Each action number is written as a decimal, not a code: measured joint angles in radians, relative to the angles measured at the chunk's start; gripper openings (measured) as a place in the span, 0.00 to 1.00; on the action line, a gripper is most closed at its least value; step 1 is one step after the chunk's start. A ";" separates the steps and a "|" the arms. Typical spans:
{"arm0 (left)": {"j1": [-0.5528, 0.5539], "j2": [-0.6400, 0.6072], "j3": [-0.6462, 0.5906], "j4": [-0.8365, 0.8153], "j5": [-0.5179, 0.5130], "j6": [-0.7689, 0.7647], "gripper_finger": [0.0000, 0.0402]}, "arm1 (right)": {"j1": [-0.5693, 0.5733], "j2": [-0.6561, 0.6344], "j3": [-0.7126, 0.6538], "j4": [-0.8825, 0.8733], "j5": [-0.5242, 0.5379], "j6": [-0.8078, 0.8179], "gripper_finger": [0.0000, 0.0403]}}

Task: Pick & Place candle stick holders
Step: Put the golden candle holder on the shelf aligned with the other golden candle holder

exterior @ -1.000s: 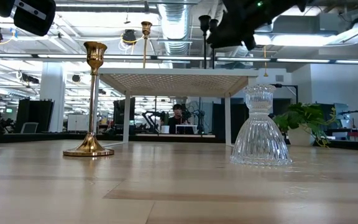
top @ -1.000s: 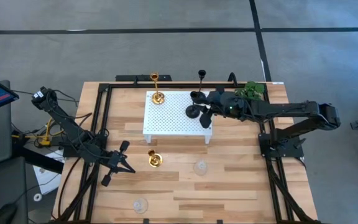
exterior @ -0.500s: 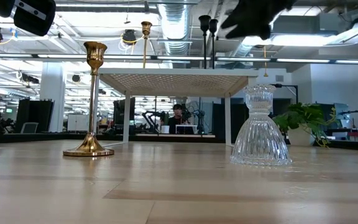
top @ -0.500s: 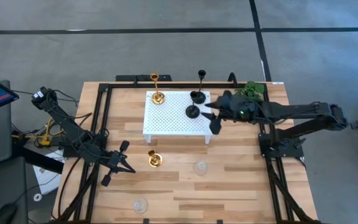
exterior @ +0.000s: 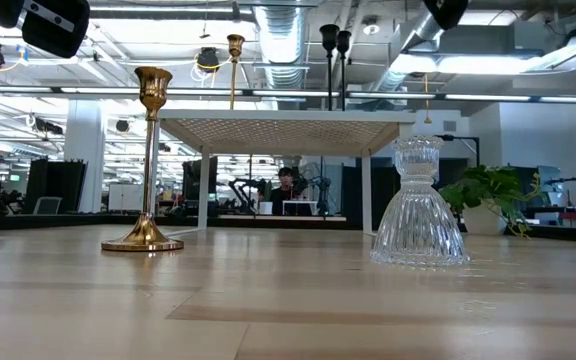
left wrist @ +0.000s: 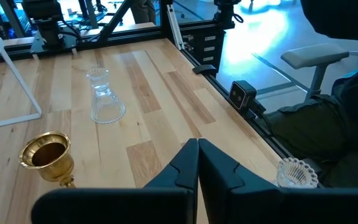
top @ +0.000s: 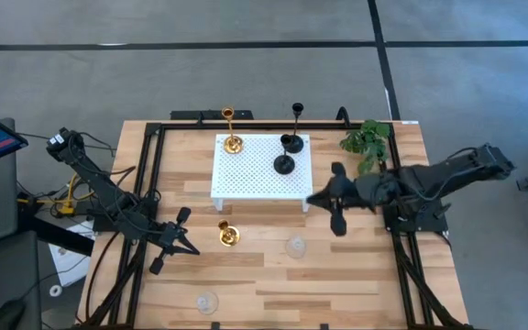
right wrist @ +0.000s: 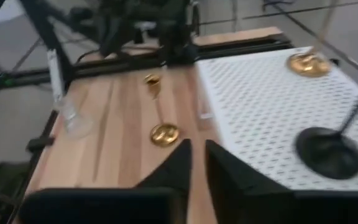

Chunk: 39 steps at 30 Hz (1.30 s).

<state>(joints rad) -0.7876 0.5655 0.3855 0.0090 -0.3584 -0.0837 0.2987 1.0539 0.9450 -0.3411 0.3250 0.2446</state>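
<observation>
The right tool [top: 335, 203] hangs nearly shut and empty, just off the white platform [top: 246, 174]. An upright clear glass holder [top: 295, 246] stands close by on the tabletop [top: 356, 275], nearer it than the shut left tool [top: 183, 240].

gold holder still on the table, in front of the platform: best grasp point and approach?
Grip the thin stem of the gold holder, midway between cup and base. It stands upright and clear of the white platform, so come in level from the side; the wide round base is too flat to pinch.
</observation>
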 joint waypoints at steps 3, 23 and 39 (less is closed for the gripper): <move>0.000 0.000 0.000 0.000 0.000 0.000 0.02 | 0.084 0.027 -0.015 0.008 0.103 -0.033 0.02; 0.000 0.000 0.000 0.012 -0.020 0.000 0.02 | 0.039 -0.005 -0.242 0.204 -0.003 -0.314 0.00; 0.000 0.000 0.000 0.020 -0.228 0.000 0.02 | -0.259 -0.007 -0.248 0.189 -0.519 -0.307 0.00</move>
<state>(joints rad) -0.7876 0.5659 0.3855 0.0292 -0.5861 -0.0837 0.0401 1.0469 0.6971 -0.1522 -0.1936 -0.0624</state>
